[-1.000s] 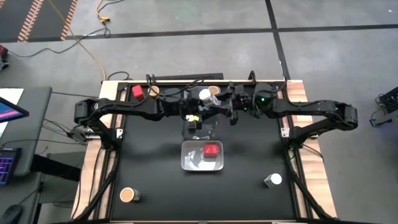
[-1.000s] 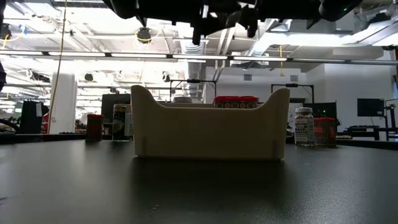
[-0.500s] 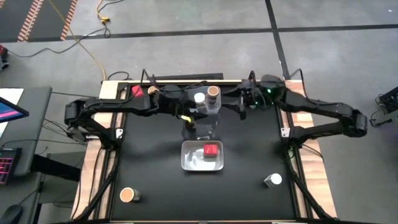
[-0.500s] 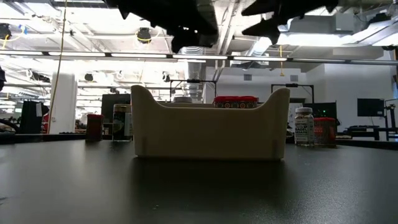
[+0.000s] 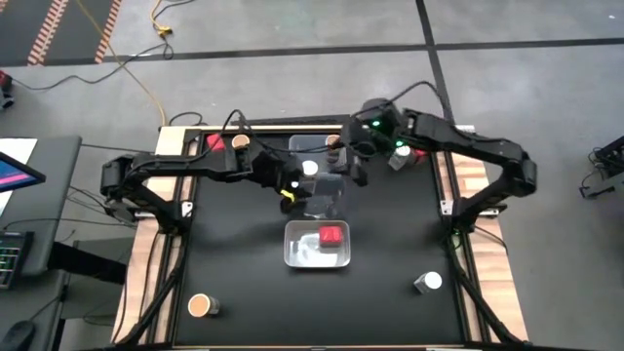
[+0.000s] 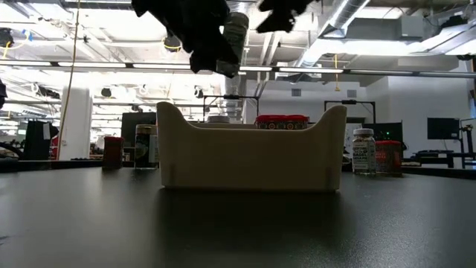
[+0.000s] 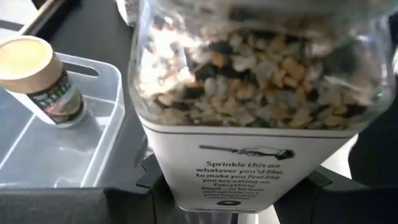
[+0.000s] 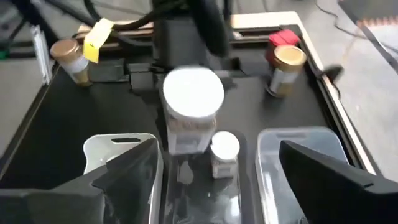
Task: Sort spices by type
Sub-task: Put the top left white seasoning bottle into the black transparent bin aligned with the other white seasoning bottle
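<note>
High view: the left tool (image 5: pixel 292 185) sits over the far middle of the counter (image 5: pixel 234 253), closed on a white-topped spice jar (image 5: pixel 310 169) that stands upright with its cap facing up, above the clear bins (image 5: pixel 322 200) beyond the metal tray (image 5: pixel 292 255); the right tool (image 5: pixel 343 161) is just beside the jar on its right-arm side, spread wide and holding nothing. Low view: the jar (image 6: pixel 235 36) hangs well above the counter in the left tool (image 6: pixel 202 37), long axis vertical, with the right tool (image 6: pixel 279 10) apart from it at the top edge. Left wrist view: the jar (image 7: pixel 261 99) fills the picture between the left tool's fingers, and a tan-topped jar (image 7: pixel 37 78) stands in a clear bin (image 7: pixel 74 155) to one side below. Right wrist view: past the right tool's parted fingers (image 8: pixel 323 171), the white-topped jar (image 8: pixel 191 109) is held over a smaller white-topped jar (image 8: pixel 224 152) in the middle clear bin (image 8: pixel 199 193). I judge the drop to turn on this: the matching bin lies straight below the jar, and the left arm alone carries it.
</note>
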Controlling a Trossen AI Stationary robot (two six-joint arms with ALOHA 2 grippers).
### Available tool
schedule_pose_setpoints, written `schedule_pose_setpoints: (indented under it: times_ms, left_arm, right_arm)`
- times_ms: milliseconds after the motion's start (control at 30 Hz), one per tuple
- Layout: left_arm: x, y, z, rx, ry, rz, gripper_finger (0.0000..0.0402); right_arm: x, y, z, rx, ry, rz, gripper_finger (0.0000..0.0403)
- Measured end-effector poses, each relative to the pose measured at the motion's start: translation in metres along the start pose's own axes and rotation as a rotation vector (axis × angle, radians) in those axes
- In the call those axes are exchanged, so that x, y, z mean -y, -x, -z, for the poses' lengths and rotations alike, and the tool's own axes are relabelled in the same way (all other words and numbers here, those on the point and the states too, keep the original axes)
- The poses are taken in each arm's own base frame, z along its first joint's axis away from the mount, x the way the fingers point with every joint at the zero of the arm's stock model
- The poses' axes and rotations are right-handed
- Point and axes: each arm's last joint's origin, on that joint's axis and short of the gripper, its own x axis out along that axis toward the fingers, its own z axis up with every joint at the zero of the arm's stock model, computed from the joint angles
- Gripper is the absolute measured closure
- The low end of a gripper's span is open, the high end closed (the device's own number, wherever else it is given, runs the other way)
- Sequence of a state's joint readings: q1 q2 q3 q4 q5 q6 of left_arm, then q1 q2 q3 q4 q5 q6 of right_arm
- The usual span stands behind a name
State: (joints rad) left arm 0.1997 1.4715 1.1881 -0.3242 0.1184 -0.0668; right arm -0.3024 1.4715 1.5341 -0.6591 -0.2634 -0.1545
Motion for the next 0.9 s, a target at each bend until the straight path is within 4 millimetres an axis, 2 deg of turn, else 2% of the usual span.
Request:
schedule_pose_setpoints:
  times_ms: [267, 500, 667, 900]
  left_arm:
    - [0.005, 0.007, -0.006, -0.045, -0.034, 0.005, 0.0212]
    - [0.004, 0.007, -0.002, -0.095, -0.033, -0.007, 0.0212]
    - [0.004, 0.008, 0.000, -0.110, -0.038, -0.011, 0.0212]
    - [0.004, 0.008, 0.001, -0.125, -0.048, -0.010, 0.0212]
  right_arm:
    - [-0.009, -0.048, -0.017, -0.039, 0.091, -0.063, 0.0027]
    - [-0.020, -0.079, -0.023, -0.085, 0.113, -0.109, 0.0027]
    - [-0.022, -0.090, -0.023, -0.136, 0.126, -0.128, 0.0043]
    - [-0.020, -0.091, -0.024, -0.139, 0.140, -0.125, 0.0108]
